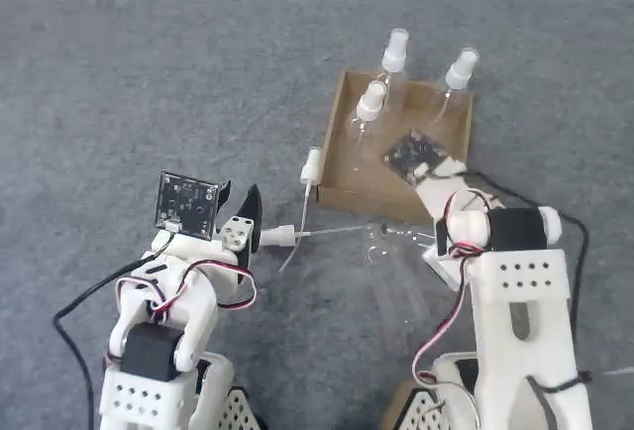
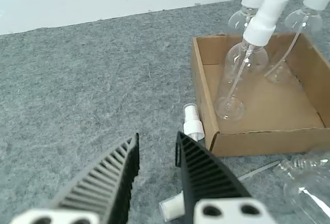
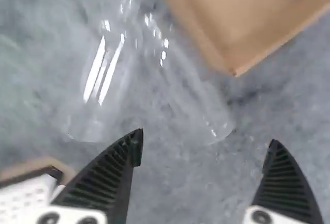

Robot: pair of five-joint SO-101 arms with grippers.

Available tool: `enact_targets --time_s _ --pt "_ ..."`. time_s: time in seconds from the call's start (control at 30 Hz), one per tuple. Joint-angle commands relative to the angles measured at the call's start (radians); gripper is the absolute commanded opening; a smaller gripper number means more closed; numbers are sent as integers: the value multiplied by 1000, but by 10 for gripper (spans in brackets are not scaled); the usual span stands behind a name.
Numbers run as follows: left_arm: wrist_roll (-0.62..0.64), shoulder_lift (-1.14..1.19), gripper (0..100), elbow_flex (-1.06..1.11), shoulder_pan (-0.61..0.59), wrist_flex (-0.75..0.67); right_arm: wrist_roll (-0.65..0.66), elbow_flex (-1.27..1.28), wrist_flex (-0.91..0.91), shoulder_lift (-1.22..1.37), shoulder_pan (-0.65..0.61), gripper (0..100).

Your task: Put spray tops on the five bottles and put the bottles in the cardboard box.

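Observation:
The cardboard box (image 1: 342, 143) (image 2: 258, 141) holds three clear bottles with white spray tops (image 1: 369, 103) (image 2: 242, 74). A loose spray top (image 1: 310, 166) (image 2: 193, 124) stands against the box's outer wall. A second spray top (image 1: 281, 237) (image 2: 172, 208) lies on the mat just under my left gripper (image 1: 240, 192) (image 2: 157, 139), which is partly open and holds nothing. Two uncapped clear bottles (image 1: 386, 244) (image 3: 103, 79) (image 3: 180, 90) lie on the mat in front of the box. Above them hovers my right gripper (image 3: 205, 140), open wide and empty.
Grey felt mat (image 1: 149, 83) covers the table, with free room to the left and behind the box. The box's front corner (image 3: 232, 72) sits close to the lying bottles. A pale wall runs along the mat's far edge.

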Motion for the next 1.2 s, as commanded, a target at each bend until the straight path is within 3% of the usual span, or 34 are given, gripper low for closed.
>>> enact_targets --time_s 0.0,0.3,0.87,1.17 --pt "-5 -18 101 -7 -5 -25 164 132 -133 -15 68 310" --pt "-5 -17 101 -7 -5 -25 270 284 -331 -5 124 310" --pt "-5 -18 101 -7 -5 -25 275 295 -513 223 125 308" --pt "-5 -18 101 -7 -5 -23 278 302 -507 251 127 278"
